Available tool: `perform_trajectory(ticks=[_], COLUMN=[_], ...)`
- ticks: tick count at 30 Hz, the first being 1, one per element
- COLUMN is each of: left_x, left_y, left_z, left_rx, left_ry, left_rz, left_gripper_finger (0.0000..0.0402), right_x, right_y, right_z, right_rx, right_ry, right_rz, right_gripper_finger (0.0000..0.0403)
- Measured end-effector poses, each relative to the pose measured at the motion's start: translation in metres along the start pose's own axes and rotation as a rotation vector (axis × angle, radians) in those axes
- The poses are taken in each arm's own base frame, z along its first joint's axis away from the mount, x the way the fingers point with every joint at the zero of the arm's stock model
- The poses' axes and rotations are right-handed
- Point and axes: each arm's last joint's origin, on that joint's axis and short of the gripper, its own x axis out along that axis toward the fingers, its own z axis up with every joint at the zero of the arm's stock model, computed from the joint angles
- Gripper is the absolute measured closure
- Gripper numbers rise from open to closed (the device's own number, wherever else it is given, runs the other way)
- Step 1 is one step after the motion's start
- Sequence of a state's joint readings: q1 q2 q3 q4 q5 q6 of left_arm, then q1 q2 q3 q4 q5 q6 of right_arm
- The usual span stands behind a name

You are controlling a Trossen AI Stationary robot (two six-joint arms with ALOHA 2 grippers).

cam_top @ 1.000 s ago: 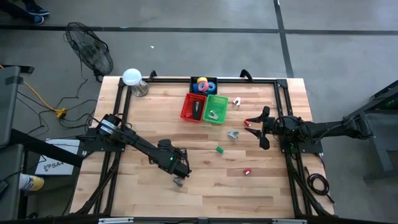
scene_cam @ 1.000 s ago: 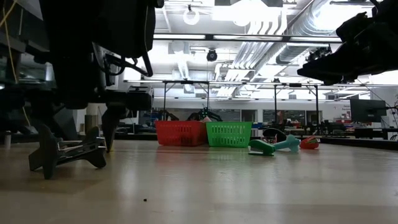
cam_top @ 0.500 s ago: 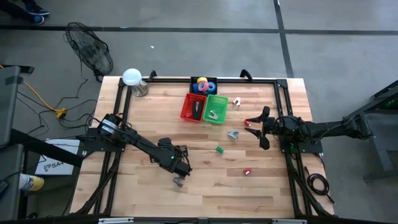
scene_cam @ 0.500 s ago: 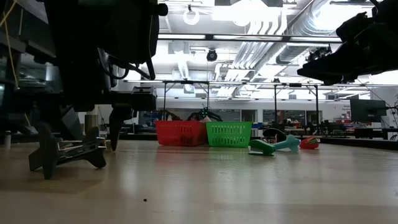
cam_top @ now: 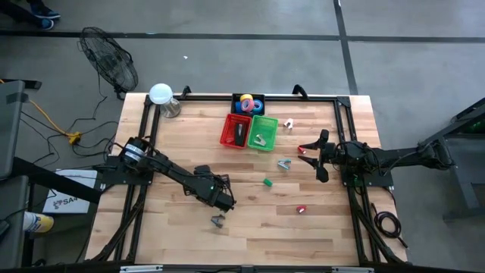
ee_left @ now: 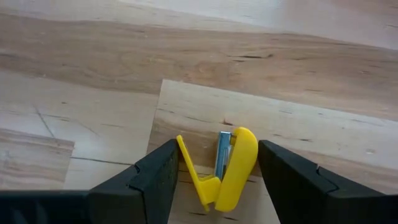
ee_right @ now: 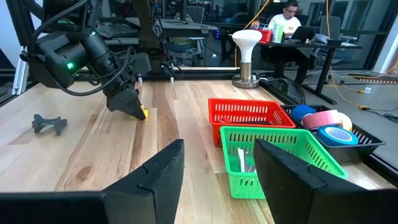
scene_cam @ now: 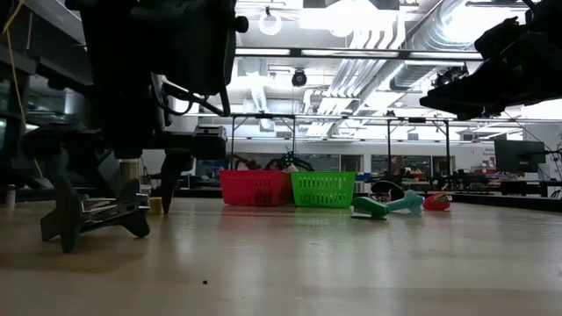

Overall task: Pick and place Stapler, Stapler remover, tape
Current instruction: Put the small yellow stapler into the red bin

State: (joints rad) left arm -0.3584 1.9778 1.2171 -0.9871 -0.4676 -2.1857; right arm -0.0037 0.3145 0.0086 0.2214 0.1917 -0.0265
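My left gripper [ee_left: 217,190] is part open around a yellow staple remover [ee_left: 237,165] over the near middle of the table [cam_top: 224,202]. The right wrist view shows the remover as a yellow tip [ee_right: 143,113] below the fingers. A dark grey staple remover [cam_top: 217,221] stands on the table just near of the gripper. The black stapler [cam_top: 241,133] lies in the red basket [cam_top: 229,136]. The tape rolls [cam_top: 248,103] sit in a black tray at the far edge. My right gripper [cam_top: 313,157] waits open above the table's right side. My left gripper has the yellow staple remover between its two part-open fingers, not yet pinched: one finger [ee_left: 163,177] by its spread wing [ee_left: 186,165], the other [ee_left: 280,177] by its rounded body [ee_left: 249,155]. The fingers slant down from the table's left. Whether it rests on the table, I cannot tell.
A green basket [cam_top: 270,125] beside the red one holds a grey remover [cam_top: 261,139]. Loose removers lie on the right half: white [cam_top: 288,123], grey-green [cam_top: 283,164], green [cam_top: 267,182], red [cam_top: 301,209]. A lamp [cam_top: 161,96] stands at the far left corner.
My left gripper has drawn a little toward the table's far and right edges, away from the dark grey remover, which stays put. In the low view the yellow remover has come into sight at its fingers.
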Motion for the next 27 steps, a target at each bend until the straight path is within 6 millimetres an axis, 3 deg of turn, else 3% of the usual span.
perform_trajectory(ticks=[13,27], left_x=[-0.0001,0.0004], left_y=[0.0006,0.0009], left_z=[-0.0001,0.0000], left_rx=[0.018,0.045], left_ry=[0.005,0.002], left_rz=[0.009,0.011], left_gripper_finger=[0.0192,0.0299], right_x=[0.0000,0.0000], right_y=[0.0000,0.0000], right_z=[-0.0001,-0.0001], right_rx=[0.000,0.000], right_ry=[0.001,0.000], right_rz=[0.000,0.000], right_gripper_finger=[0.0217,0.0217])
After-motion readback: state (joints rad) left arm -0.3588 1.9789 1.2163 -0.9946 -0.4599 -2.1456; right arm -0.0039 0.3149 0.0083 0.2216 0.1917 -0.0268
